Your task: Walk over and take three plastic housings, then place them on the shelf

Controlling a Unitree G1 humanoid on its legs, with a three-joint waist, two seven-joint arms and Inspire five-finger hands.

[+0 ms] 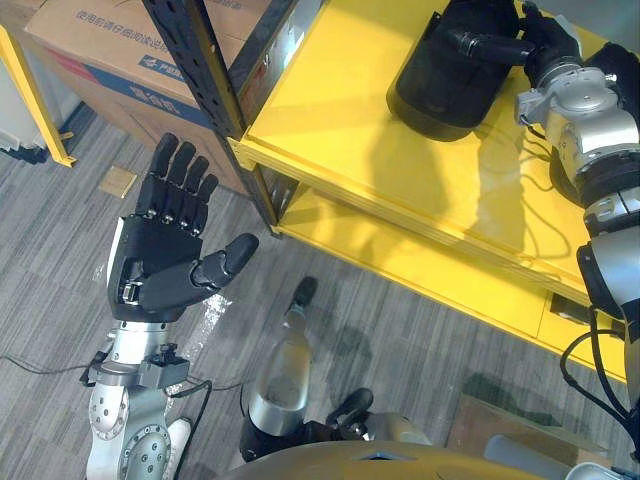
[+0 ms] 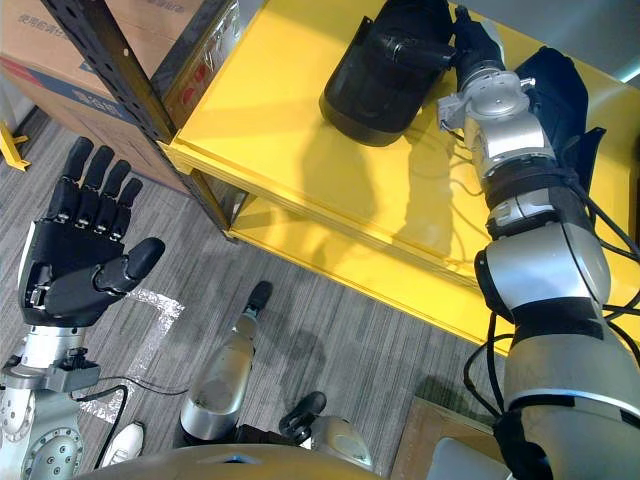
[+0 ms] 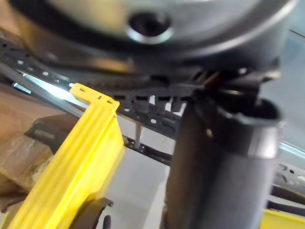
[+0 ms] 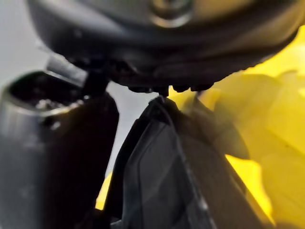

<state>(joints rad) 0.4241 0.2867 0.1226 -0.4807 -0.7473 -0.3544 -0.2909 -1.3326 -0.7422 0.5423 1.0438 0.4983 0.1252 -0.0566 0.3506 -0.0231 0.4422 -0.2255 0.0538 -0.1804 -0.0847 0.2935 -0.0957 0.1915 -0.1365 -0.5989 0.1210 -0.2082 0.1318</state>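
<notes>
The right hand [image 2: 472, 42] is open beside a black plastic housing [image 2: 365, 95] resting on the yellow shelf [image 2: 290, 150]. The left hand [image 1: 150, 265] hangs over the floor [image 1: 60, 250], fingers straight and spread.

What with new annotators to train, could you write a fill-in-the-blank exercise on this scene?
1. The right hand is beside a black housing lying on the ___ shelf.
2. The left hand is ___, fingers straight, holding nothing.
3. Beside the shelf's dark post sits a ___ box.
Missing words: yellow; open; cardboard.
</notes>
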